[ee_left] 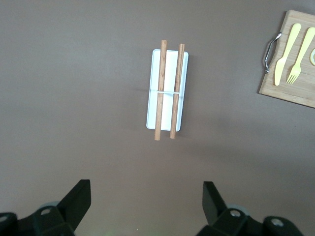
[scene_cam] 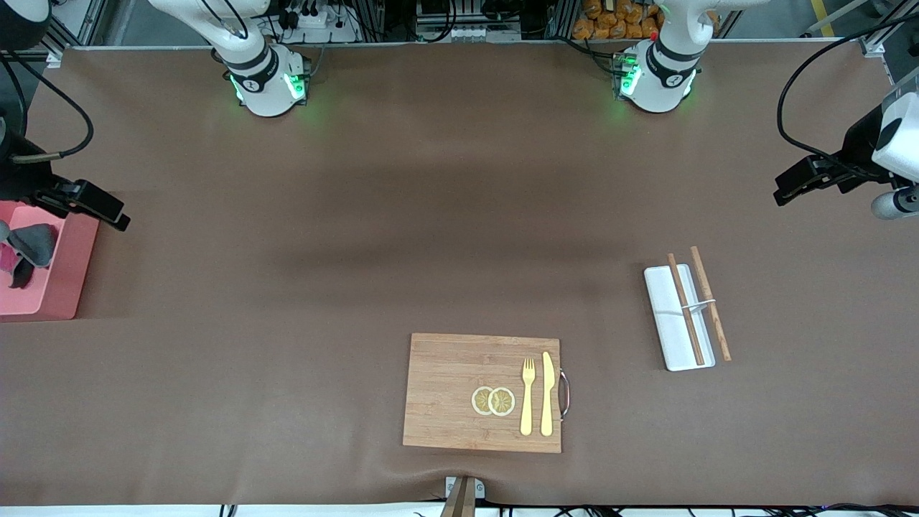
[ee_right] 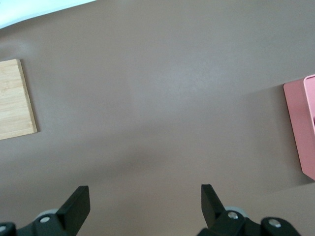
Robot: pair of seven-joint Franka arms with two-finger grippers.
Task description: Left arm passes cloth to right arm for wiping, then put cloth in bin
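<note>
The dark grey cloth (scene_cam: 32, 244) with a pink-magenta edge lies crumpled inside the pink bin (scene_cam: 68, 276) at the right arm's end of the table. My right gripper (scene_cam: 108, 210) is open and empty, over the brown table just beside the bin. In the right wrist view its fingers (ee_right: 145, 199) are spread wide, with only a wall of the bin (ee_right: 299, 128) at the edge; the cloth is out of that view. My left gripper (scene_cam: 790, 188) is open and empty over the left arm's end of the table. It (ee_left: 146, 196) looks down on bare table beside the white tray.
A white tray (scene_cam: 664, 323) with two wooden chopsticks (scene_cam: 686, 309) stands toward the left arm's end, also in the left wrist view (ee_left: 167, 73). A wooden cutting board (scene_cam: 445, 388) with lemon slices (scene_cam: 493, 401), a yellow fork (scene_cam: 528, 395) and knife (scene_cam: 547, 391) lies near the front camera.
</note>
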